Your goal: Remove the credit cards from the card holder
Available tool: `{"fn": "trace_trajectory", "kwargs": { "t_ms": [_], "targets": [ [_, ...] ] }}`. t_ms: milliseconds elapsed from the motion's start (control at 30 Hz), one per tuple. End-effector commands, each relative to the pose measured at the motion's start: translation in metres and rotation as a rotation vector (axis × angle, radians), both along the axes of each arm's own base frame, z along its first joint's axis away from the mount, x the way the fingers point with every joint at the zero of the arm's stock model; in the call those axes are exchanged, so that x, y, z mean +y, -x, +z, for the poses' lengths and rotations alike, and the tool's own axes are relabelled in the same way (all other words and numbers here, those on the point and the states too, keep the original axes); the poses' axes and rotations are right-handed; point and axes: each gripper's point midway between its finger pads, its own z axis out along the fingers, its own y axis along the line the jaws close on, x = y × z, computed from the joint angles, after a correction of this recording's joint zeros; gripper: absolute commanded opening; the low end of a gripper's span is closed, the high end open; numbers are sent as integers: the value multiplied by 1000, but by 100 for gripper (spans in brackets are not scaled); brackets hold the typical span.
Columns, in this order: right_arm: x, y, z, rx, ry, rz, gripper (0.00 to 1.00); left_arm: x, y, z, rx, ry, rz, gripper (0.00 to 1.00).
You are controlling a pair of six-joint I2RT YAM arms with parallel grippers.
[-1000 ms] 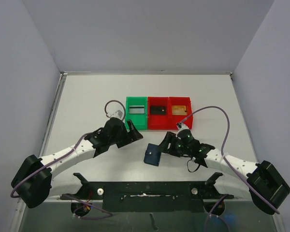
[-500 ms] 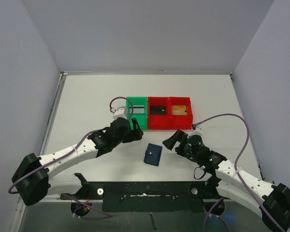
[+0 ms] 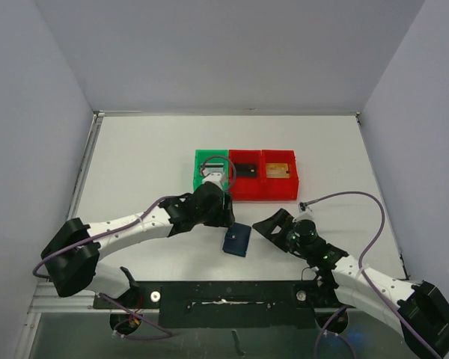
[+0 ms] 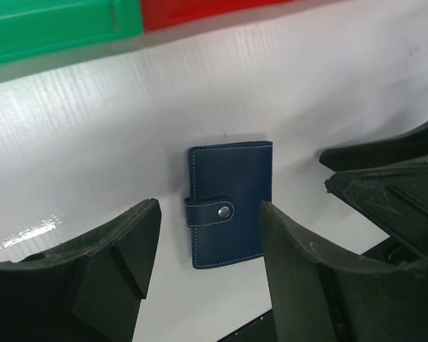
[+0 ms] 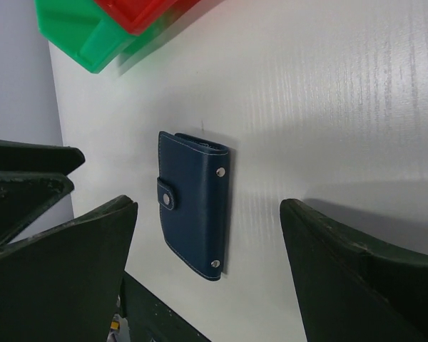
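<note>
The card holder (image 3: 237, 241), a dark navy wallet, lies closed on the table with its strap snapped. It also shows in the left wrist view (image 4: 230, 206) and the right wrist view (image 5: 196, 203). My left gripper (image 3: 223, 215) is open and empty just up-left of it (image 4: 208, 214). My right gripper (image 3: 269, 223) is open and empty just to its right (image 5: 208, 214). A black card (image 3: 245, 170) lies in the middle red bin. A gold-tan card (image 3: 278, 170) lies in the right red bin. The silver-grey card is partly hidden behind my left wrist and cable.
A green bin (image 3: 200, 158) and two red bins (image 3: 262, 191) stand in a row behind the wallet. Their front walls show in the left wrist view (image 4: 57, 28). The black rail (image 3: 224, 295) runs along the near edge. Grey walls enclose the table.
My left arm has swung right, from beside the green bin to the wallet. My right gripper, already just right of the wallet one second ago, has edged a little further right. The wallet has stayed put.
</note>
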Motion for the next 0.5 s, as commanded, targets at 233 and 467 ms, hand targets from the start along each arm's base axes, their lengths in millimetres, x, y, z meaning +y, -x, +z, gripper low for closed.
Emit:
{"fn": "trace_trajectory", "kwargs": {
  "t_ms": [233,467],
  "targets": [
    [14,-13,13,-3,-52,4,72,-36,26,-17,19,-169,-160,51],
    [19,-13,7,24,-11,42,68,-41,39,-39,44,-253,-192,50]
  ]
}}
